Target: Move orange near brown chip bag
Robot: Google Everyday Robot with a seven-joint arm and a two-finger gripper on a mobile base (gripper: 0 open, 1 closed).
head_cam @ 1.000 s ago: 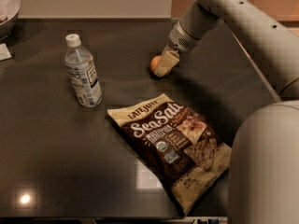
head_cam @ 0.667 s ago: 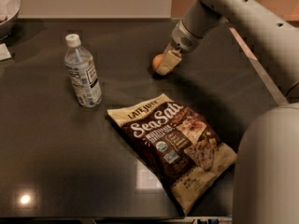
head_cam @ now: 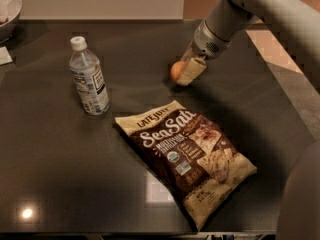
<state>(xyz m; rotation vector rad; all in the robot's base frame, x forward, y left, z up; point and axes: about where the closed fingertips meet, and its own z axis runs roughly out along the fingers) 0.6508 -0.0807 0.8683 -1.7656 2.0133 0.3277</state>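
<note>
A robot's gripper [head_cam: 185, 75] sits low over a dark tabletop [head_cam: 75, 159], reaching in from 2 o'clock on a pale grey arm [head_cam: 235, 14], its cream-coloured tip pressed against the right side of the orange [head_cam: 175, 70]. The tip hides part of the fruit, so it cannot be told whether the closed gripper is clamped on it. The orange is in the far middle of the tabletop; being round, it has no long axis and points no way in particular. The brown chip bag [head_cam: 187, 156] lies flat on the near half, label up. Its long axis runs from about 10:30, where the brand name sits, to about 4:30, where the cream-yellow bottom edge nears the tabletop's front rim. The orange is at roughly 12 o'clock from the bag, apart from its top edge, with bare surface between them. A capped water bottle [head_cam: 89, 79] stands upright at 9 o'clock from the orange, well apart. Part of a bowl [head_cam: 11, 9] shows at the far 10 o'clock corner.
</note>
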